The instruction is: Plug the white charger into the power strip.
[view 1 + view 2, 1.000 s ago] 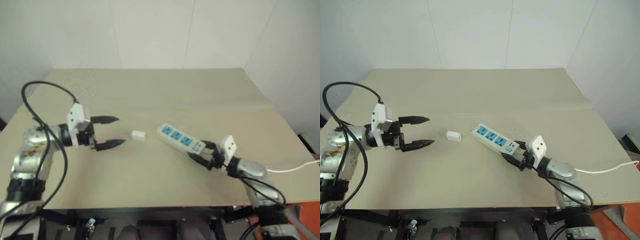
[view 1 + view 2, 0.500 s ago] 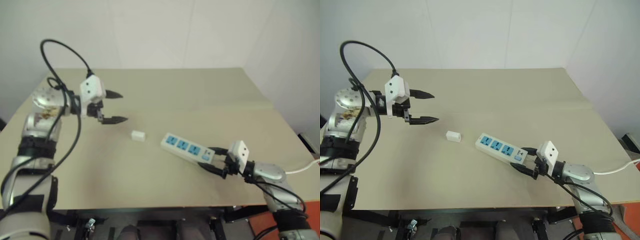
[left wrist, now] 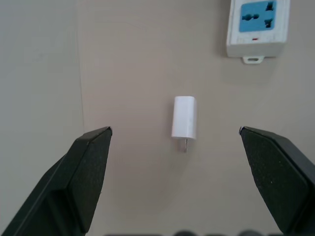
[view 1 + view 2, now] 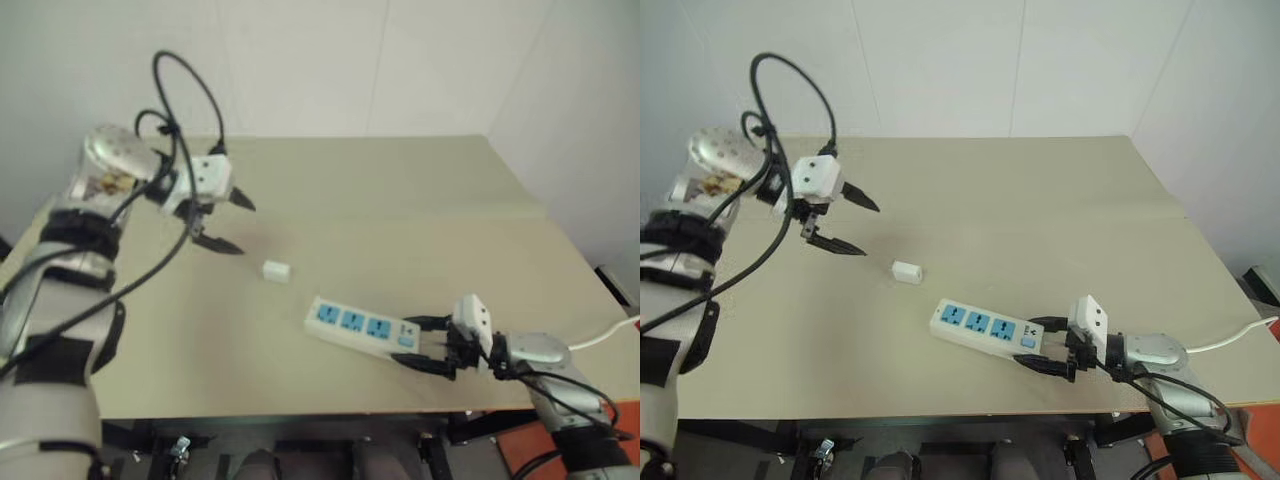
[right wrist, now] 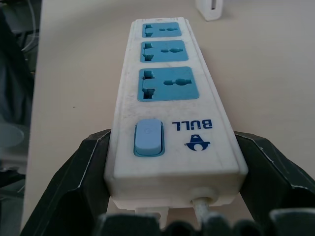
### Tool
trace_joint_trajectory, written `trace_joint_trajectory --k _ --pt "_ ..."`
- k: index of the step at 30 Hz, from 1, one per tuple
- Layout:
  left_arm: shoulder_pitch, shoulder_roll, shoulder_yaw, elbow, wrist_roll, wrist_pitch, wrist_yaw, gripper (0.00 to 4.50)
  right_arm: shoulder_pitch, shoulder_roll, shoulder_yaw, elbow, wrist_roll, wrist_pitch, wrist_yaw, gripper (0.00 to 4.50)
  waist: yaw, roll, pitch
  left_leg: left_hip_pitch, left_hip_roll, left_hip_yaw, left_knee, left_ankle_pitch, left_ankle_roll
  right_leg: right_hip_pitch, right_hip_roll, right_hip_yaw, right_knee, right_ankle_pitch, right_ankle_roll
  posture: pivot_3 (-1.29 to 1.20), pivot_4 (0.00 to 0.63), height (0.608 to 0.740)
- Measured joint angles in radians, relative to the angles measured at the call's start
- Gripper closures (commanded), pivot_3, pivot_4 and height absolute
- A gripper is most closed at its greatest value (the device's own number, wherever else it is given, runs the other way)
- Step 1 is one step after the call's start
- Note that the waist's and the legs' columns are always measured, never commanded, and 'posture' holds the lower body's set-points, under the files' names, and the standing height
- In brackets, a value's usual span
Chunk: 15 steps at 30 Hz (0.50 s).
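Left eye view: the white charger (image 4: 276, 269) lies flat on the beige tabletop (image 4: 400, 210), alone and apart from the power strip (image 4: 362, 327), which rests nearer the front edge with its three blue socket faces turned up. The right end effector (image 4: 424, 344) grips the power strip at its switch end, one black finger on each long side, the blue switch and the cord outlet sitting between them in the right wrist view. A white cord (image 4: 608, 335) trails off the tabletop's right edge. The left end effector (image 4: 231, 222) hovers above the tabletop to the left of the white charger, its fingers spread wide and holding nothing; in the left wrist view the charger sits between the two fingertips, prongs showing at one end.
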Motion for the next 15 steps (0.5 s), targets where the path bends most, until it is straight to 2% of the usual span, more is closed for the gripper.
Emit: trace_joint_trajectory --k 8,15 --pt "-0.074 -0.128 -0.178 0.178 0.162 -0.082 0.0 0.0 -0.062 0.006 0.068 0.001 -0.015 0.014 0.032 1.09 -0.013 -0.001 0.001 -0.001 0.0 0.0 0.0 0.0 0.0 -0.001 0.001 0.001 0.001 0.0 0.0 0.0 0.15 0.74" --pt "-0.172 -0.259 -0.201 0.272 0.332 -0.002 0.008 0.0 -0.116 0.038 0.134 0.009 -0.059 0.026 0.017 1.09 -0.011 -0.001 0.001 -0.001 0.0 0.0 0.001 0.0 0.0 -0.001 0.001 0.001 0.0 0.0 0.0 0.0 0.15 0.74"
